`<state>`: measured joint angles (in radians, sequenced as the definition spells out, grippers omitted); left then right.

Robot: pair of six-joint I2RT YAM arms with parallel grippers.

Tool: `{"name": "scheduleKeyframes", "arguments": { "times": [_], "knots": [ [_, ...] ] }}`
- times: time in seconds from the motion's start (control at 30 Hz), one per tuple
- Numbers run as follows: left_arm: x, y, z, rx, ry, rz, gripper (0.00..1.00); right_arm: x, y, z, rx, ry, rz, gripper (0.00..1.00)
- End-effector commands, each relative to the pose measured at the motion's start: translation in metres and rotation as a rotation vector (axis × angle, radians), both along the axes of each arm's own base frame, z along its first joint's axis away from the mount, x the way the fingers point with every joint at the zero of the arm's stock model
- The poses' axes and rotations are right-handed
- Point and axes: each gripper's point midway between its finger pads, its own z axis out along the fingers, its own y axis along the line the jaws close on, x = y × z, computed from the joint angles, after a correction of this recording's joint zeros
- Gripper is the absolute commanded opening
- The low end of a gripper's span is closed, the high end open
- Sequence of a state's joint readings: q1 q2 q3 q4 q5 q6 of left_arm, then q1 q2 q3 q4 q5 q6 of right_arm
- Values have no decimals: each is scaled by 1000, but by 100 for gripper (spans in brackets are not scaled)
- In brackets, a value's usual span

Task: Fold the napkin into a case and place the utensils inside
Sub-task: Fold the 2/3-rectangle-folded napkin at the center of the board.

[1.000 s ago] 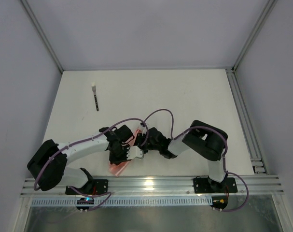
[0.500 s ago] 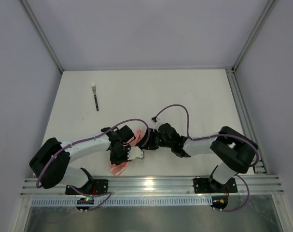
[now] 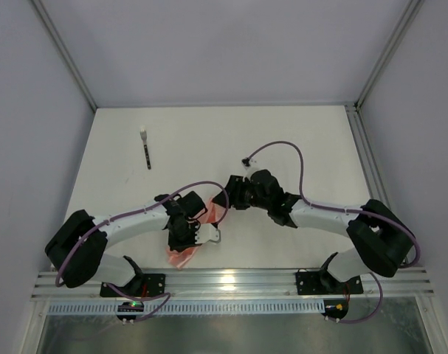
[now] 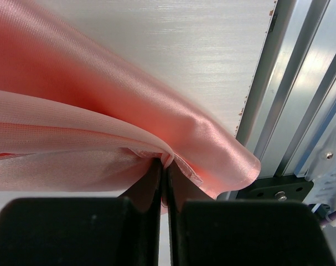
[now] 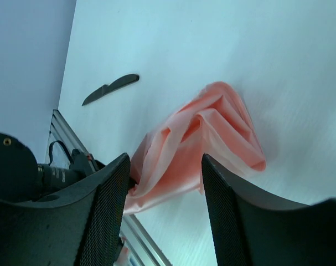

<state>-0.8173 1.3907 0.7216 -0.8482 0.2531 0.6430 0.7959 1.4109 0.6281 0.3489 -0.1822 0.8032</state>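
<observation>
Salmon-pink napkin (image 5: 212, 127) bunched and folded near table's (image 3: 283, 140) front edge, one black utensil (image 3: 146, 153) lying well apart

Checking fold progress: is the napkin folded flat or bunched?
Bunched: napkin shows loose puffy layers, one edge pinched between left fingers.

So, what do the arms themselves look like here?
The left arm and right arm match: white tubular links, bulky black joints, a thin purple cable looping along each. The left gripper and right gripper are mostly black.

No legible text, no labels, no brands, no numbers, no signs anywhere
</observation>
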Motion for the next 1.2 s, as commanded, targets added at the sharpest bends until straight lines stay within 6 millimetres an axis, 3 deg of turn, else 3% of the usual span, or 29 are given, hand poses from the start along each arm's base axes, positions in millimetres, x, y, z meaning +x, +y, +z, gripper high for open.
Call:
{"name": "scheduleKeyframes", "arguments": {
  "times": [0.0, 0.03, 0.2, 0.4, 0.47, 0.5, 0.57, 0.63, 0.67, 0.7, 0.83, 1.17],
  "knots": [
    [0, 5, -6, 29, -2, -11, 3, 24, 15, 4, -20, -36, -6, 59],
    [0, 4, -6, 28, -3, -11, 3, 30, 22, 10, -5, -44, -2, 59],
    [-1, 4, -6, 28, -1, -13, 3, 40, 43, 2, 14, -12, 30, 60],
    [0, 3, -6, 24, -3, -13, 3, 35, 49, -21, -8, 43, 50, 59],
    [1, 4, -7, 28, -12, -11, 4, 30, 49, -27, -9, 50, 57, 51],
    [2, 4, -7, 30, -16, -11, 4, 29, 49, -27, -4, 52, 56, 36],
    [3, 4, -7, 32, -20, -4, 5, 24, 47, -33, -1, 65, 59, 20],
    [4, 5, -5, 32, -32, 1, 8, 23, 44, -38, -6, 73, 56, 5],
    [5, 6, -5, 35, -40, 1, 9, 21, 42, -41, -6, 76, 54, 4],
    [7, 7, -4, 38, -50, 3, 10, 21, 39, -44, -8, 82, 50, 4],
    [11, 7, 7, 24, -82, 8, 33, 17, 34, -49, 8, 74, 49, 4],
    [4, -3, 58, -103, -55, 2, 51, 16, 31, -50, 70, 23, 50, 4]
  ]
}}
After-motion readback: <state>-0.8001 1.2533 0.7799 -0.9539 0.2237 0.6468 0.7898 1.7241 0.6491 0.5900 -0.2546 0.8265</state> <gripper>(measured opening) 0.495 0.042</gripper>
